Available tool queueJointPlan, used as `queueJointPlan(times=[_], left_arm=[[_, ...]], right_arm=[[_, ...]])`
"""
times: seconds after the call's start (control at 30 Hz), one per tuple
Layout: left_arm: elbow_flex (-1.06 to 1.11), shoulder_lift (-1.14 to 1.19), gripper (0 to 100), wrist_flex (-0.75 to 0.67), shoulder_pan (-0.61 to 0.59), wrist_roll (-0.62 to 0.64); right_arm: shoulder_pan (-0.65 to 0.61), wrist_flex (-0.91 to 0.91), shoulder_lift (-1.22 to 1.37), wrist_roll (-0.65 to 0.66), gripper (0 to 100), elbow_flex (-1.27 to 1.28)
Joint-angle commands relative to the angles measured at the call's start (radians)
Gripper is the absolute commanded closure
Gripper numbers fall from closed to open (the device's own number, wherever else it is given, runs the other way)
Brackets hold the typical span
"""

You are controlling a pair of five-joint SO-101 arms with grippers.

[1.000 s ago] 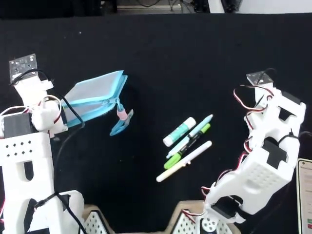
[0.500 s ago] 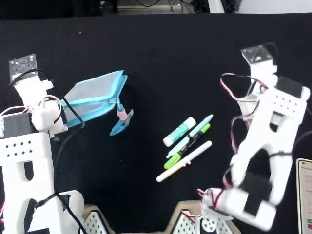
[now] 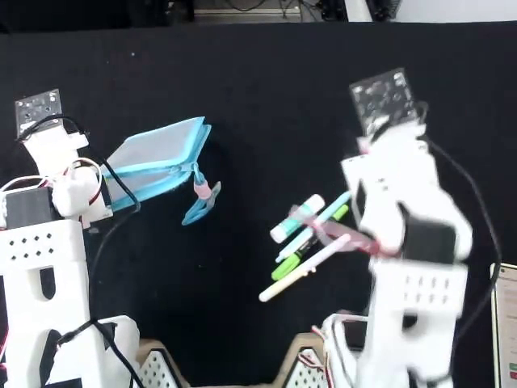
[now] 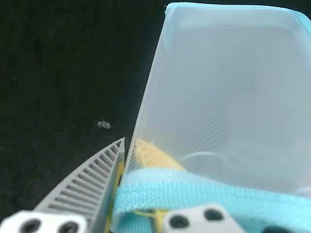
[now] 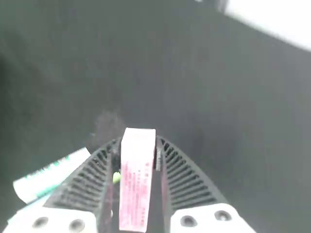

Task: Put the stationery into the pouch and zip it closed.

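My left gripper (image 3: 111, 184) is shut on the corner of the light blue mesh pouch (image 3: 157, 162) and holds it tilted off the black table. Its pink-and-blue zip pull (image 3: 202, 200) hangs down. In the left wrist view the pouch (image 4: 223, 97) is close up, its turquoise trim pinched at my left gripper (image 4: 131, 167). A white-and-green marker (image 3: 295, 220), a light blue pen (image 3: 341, 199), a green highlighter (image 3: 284, 267) and a white pen (image 3: 283, 288) lie together mid-table. My right gripper (image 3: 319, 228) hovers over them, shut on a small white block with a red label (image 5: 137, 179). The marker (image 5: 46, 180) lies beside it.
A phone lies at the table's right edge. Both arm bases stand along the front edge. The black cloth (image 3: 266, 97) stretches bare behind the pouch and the pens.
The right arm has unfolded from the table's right side and swung left, bringing its gripper over the pens. The left arm and the pouch have not moved.
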Motion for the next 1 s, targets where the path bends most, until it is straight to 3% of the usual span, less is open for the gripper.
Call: queueJointPlan(times=[0.0, 0.2, 0.5, 0.7, 0.83, 0.97], left_arm=[[0.002, -0.003, 97, -0.006, -0.016, 0.015], [0.002, -0.003, 97, -0.006, -0.016, 0.015], [0.002, -0.003, 97, -0.006, -0.015, 0.015], [0.002, -0.003, 97, -0.006, -0.015, 0.015], [0.002, -0.003, 97, -0.006, -0.007, 0.015], [-0.005, -0.003, 97, -0.006, 0.102, 0.009]], right_arm=[[-0.227, -0.029, -0.199, -0.084, 98.8, -0.007], [-0.491, -0.100, -0.300, -0.130, 98.8, -0.007], [-0.672, -0.207, -0.329, -0.388, 98.7, -0.001], [-0.806, -0.229, -0.321, -0.400, 98.7, 0.016], [-0.884, -0.420, -0.323, -0.400, 98.7, 0.151], [-0.901, -0.661, -0.331, -0.400, 98.7, 0.309]])
